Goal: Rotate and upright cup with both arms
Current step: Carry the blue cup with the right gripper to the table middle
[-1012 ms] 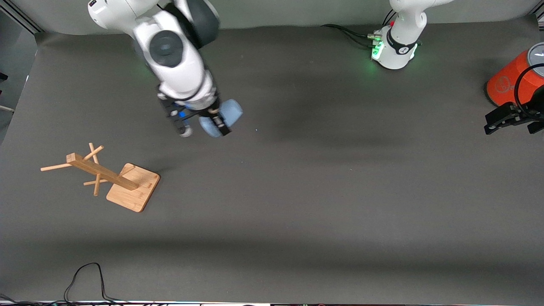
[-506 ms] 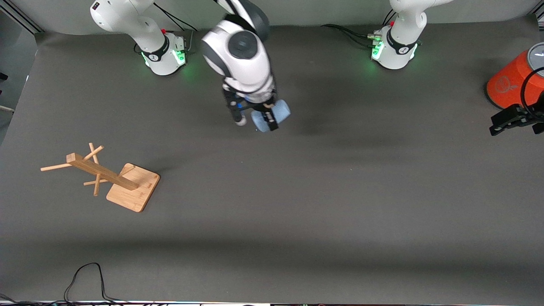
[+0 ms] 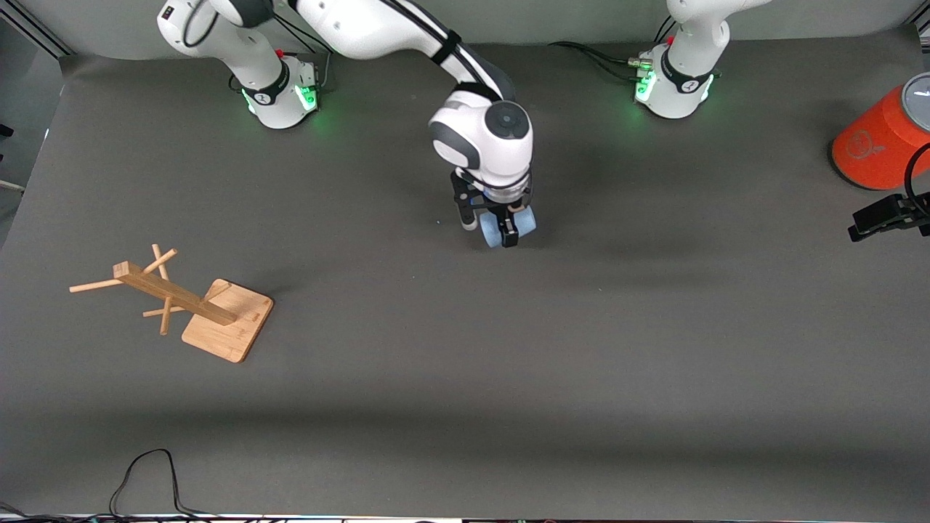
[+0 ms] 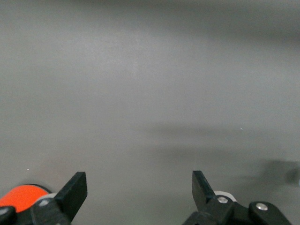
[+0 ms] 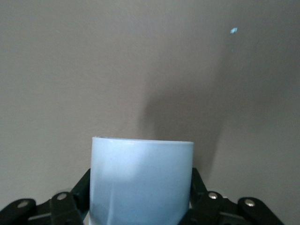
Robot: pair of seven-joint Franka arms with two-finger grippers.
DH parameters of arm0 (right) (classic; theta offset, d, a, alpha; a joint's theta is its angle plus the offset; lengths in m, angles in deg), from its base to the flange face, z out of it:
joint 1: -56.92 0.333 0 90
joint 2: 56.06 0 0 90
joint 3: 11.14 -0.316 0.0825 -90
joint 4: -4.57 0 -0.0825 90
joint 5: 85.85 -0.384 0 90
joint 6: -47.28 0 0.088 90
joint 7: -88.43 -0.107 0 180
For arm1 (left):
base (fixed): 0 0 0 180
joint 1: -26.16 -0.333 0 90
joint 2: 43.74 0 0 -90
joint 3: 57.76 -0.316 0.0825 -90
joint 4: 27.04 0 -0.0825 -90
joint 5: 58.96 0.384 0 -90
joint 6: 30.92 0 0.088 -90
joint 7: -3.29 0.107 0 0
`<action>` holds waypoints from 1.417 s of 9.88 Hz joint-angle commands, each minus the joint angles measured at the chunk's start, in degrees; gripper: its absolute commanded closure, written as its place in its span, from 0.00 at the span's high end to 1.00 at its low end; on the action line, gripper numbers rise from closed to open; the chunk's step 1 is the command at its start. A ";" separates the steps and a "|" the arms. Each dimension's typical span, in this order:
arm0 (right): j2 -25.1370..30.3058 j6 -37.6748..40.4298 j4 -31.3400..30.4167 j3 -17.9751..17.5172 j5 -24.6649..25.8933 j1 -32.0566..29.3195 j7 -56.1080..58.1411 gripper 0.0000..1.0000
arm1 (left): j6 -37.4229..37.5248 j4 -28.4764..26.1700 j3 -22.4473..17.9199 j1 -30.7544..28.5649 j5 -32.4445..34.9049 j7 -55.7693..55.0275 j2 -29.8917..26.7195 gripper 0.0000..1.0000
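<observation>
The small light-blue cup (image 3: 526, 219) is clamped between the fingers of my right gripper (image 3: 503, 231), which is shut on it over the middle of the grey mat. In the right wrist view the cup (image 5: 140, 183) fills the space between the black fingers (image 5: 82, 183), its flat end pointing away from the camera, and its shadow falls on the mat below. My left gripper (image 3: 883, 216) hangs at the left arm's end of the table, beside the orange cylinder. In the left wrist view the left gripper (image 4: 138, 183) stands open with only bare mat between its fingers.
A large orange cylinder (image 3: 875, 142) with a grey top stands at the left arm's end of the table; its edge shows as an orange patch (image 4: 21, 197) in the left wrist view. A wooden rack (image 3: 218, 319) stands upright toward the right arm's end. A black cable (image 3: 145, 472) loops near the front edge.
My right arm has carried the cup from the right arm's side to over the table's middle and lowered it. The left gripper has drifted slightly toward the table's end.
</observation>
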 commanded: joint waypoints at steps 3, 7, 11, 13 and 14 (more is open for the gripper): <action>-4.70 -2.04 2.42 0.98 1.77 0.62 -7.09 0.47 | 0.79 0.24 0.43 -2.07 -2.59 -0.63 0.11 1.00; -5.76 -2.04 2.33 0.98 1.68 0.53 -8.15 0.87 | 1.22 -0.03 0.61 -1.10 -1.80 -1.16 0.55 1.00; -5.23 -1.95 2.33 0.98 1.86 0.45 -8.06 1.00 | 1.84 -0.20 0.87 1.09 -1.89 -1.16 1.52 1.00; -3.14 -1.08 2.33 0.98 1.68 0.27 -8.06 1.00 | 1.67 -0.12 0.87 1.97 -2.23 -1.42 2.04 1.00; -1.64 0.76 2.33 0.98 1.60 0.18 -7.98 1.00 | 1.58 -0.20 0.87 3.02 -2.24 -4.29 2.57 1.00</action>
